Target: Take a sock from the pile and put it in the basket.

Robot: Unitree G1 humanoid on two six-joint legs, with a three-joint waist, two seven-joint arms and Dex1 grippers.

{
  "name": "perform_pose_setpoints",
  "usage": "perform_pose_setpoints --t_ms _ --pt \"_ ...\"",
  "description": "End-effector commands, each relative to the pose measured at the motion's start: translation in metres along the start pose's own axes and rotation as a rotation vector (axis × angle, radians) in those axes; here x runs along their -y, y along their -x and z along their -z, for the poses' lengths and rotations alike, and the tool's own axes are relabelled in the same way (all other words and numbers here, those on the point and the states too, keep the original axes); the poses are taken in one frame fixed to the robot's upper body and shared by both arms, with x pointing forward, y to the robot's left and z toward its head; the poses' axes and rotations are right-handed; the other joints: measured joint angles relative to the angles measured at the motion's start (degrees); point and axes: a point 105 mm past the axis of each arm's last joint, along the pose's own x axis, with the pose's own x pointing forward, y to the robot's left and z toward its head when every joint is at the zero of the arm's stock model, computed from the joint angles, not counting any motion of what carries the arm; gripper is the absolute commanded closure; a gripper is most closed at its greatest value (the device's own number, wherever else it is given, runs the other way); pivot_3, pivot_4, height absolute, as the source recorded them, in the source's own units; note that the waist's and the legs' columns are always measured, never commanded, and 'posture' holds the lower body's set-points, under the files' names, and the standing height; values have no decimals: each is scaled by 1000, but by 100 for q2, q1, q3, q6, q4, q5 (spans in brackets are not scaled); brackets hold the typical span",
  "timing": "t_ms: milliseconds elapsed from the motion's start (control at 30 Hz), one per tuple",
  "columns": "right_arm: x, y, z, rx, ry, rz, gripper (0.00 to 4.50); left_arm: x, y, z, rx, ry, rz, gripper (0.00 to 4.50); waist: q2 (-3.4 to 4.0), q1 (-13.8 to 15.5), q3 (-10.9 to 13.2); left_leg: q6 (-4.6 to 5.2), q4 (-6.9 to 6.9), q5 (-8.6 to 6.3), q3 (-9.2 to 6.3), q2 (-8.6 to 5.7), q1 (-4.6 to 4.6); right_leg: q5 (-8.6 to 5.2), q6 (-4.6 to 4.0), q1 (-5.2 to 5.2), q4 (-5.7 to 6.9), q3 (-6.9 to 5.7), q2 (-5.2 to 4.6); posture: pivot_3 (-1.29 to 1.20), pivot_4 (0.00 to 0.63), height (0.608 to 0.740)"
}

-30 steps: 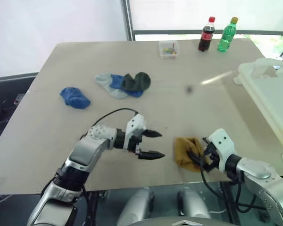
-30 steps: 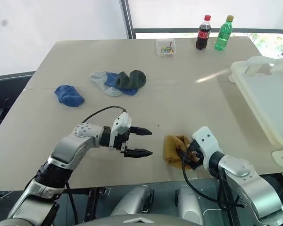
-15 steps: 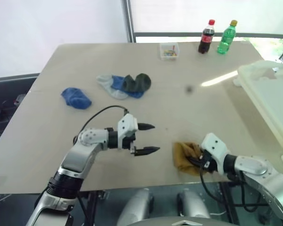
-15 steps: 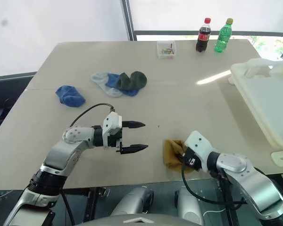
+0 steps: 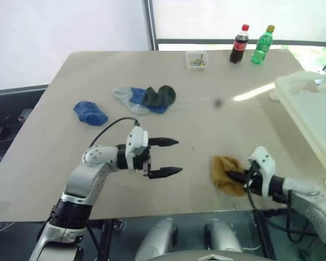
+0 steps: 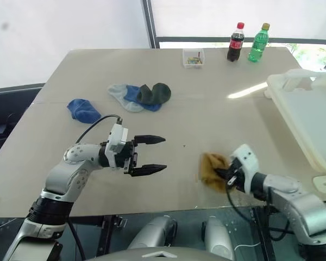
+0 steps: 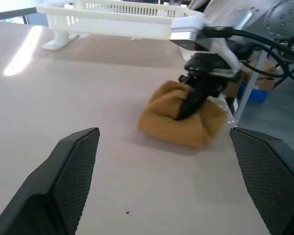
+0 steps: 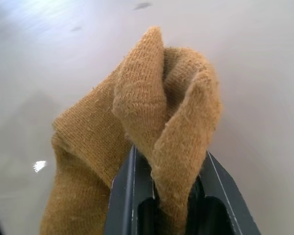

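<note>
One sock was in play: the mustard sock (image 6: 212, 169) sat near the front edge of the table (image 6: 217, 117), toward the front right corner, and the right gripper (image 8: 169, 193) had its two black fingers pinched onto a fold of the fabric. From the right wrist view the knit bunched up between the jaws, so the grip looked real, tho most of the sock lay on the tabletop. Not lifted yet, as far as I could tell.

L side: the left gripper (image 5: 171, 157) hovered over the front middle of the table w/ jaws spread wide, holding nothing, pointed across at the sock. It looked like a spectator, no part in the pick.

Rest of the pile (image 5: 146, 98) lay further back toward the left half of the table, grey, blue & dark green socks touching each other, w/ one blue sock (image 5: 89, 112) apart nearer the left edge. The basket (image 6: 309, 117) sat at the right edge, well apart from the gripped sock.

Step in hand, my read: grasp just made, carry not begun. Next move probably called for a clean lift so the loose part cleared the table, then a swing right & back over the basket rim before letting go. Risk: the pinch was on a fold only, so the sock might slip or drag on the rim.
</note>
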Motion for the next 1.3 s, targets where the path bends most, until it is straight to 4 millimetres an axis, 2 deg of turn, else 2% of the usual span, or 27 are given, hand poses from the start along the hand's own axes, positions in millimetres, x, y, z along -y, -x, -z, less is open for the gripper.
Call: perform_pose_setpoints --t_ms 33,100,167,300,400,500,667,833,1033,1067,1100,1300 --pt "23 15 -34 130 -38 84 4449 2 -2 -11 25 -40 37 0 17 -7 12 4 -2 2 0 0 -2 0 0 -1 0 0 0 0 150 740" --pt "43 25 -55 215 -68 161 4449 0 -5 -14 45 -47 31 0 29 -22 22 4 -7 3 7 0 -8 0 -1 -13 7 10 1 0 150 740" --pt "75 41 -80 309 -104 292 4449 -2 -10 -16 64 -57 27 0 29 -14 22 4 -9 3 9 0 -14 0 -1 -23 12 11 1 0 150 740" --pt "143 90 -132 502 -194 586 4449 -9 -22 -24 125 -73 -11 0 42 -13 35 4 -7 4 23 -7 -24 2 0 -35 15 24 -4 0 150 740" --pt "171 112 -148 561 -243 705 4449 -17 -26 -30 162 -103 -61 0 39 31 34 -5 -8 10 15 -10 -41 2 -2 -49 17 12 -7 0 150 740" --pt "198 136 -166 636 -311 808 4449 -23 -31 -41 212 -121 -108 0 40 -15 34 -21 -3 21 17 -8 -96 1 -4 -100 24 15 -5 0 150 740" --pt "222 140 -163 635 -391 839 4449 -25 -33 -43 219 -130 -140 0 41 -98 34 -18 -7 20 47 -9 -101 1 -4 -117 29 47 -4 0 150 740" --pt "237 129 -144 548 -448 837 4449 -24 -32 -42 213 -129 -158 0 41 -162 34 -17 -4 20 54 -6 -98 1 -3 -117 36 53 0 0 150 740" --pt "248 115 -120 400 -389 891 4449 -24 -31 -42 210 -127 -172 0 42 -171 35 -16 -3 19 65 -3 -92 1 -3 -118 43 66 5 0 150 740" --pt "248 114 -119 391 -374 884 3505 -24 -31 -42 210 -127 -174 0 42 -170 35 -16 -3 19 65 -3 -92 1 -3 -118 42 66 5 0 150 740" --pt "249 113 -120 389 -370 881 3299 -24 -31 -42 210 -126 -176 0 42 -169 35 -16 -3 19 66 -3 -92 1 -3 -118 43 66 5 0 150 740" --pt "245 119 -126 388 -329 868 375 -23 -29 -40 205 -119 -188 0 42 -170 35 -16 -1 19 66 -2 -92 1 -3 -118 42 67 6 0 150 740"
